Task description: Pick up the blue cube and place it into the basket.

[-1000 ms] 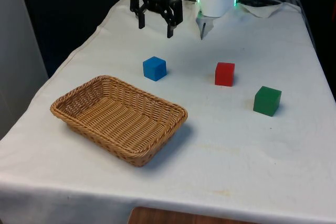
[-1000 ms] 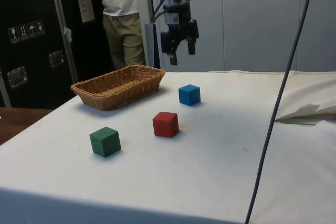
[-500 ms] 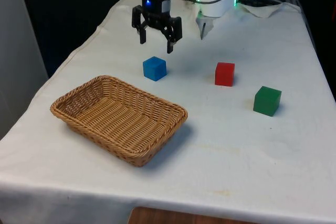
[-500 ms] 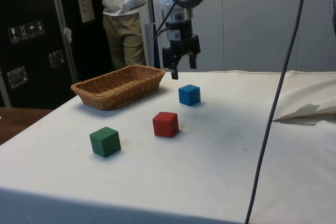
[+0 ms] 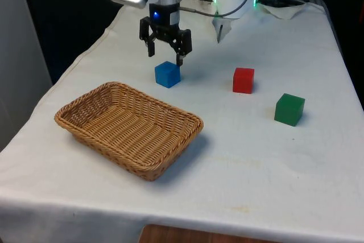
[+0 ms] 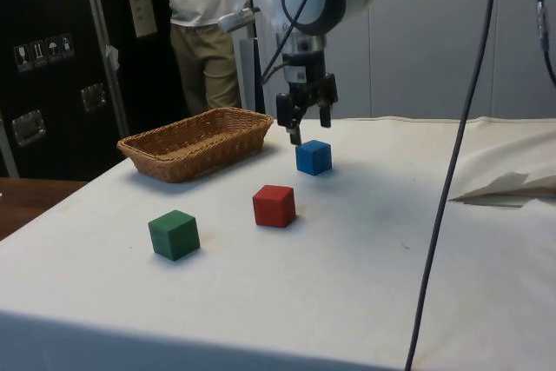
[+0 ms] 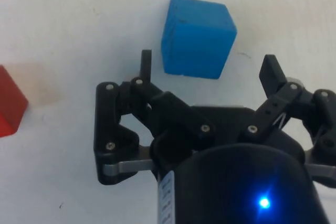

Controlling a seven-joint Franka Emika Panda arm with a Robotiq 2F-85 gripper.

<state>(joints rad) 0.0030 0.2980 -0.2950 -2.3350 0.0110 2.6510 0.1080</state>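
One gripper (image 5: 165,55), fingers spread apart, hangs just above your blue cube (image 5: 167,74); from it the cube sits toward 6 o'clock in the front view.

Bare cloth (image 5: 187,92) between blue cube (image 5: 167,74), basket (image 5: 187,119).

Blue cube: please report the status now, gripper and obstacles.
Gripper open, just above blue cube. Cube on the cloth, not gripped. Basket empty. Red cube and green cube stand apart, nothing blocking.
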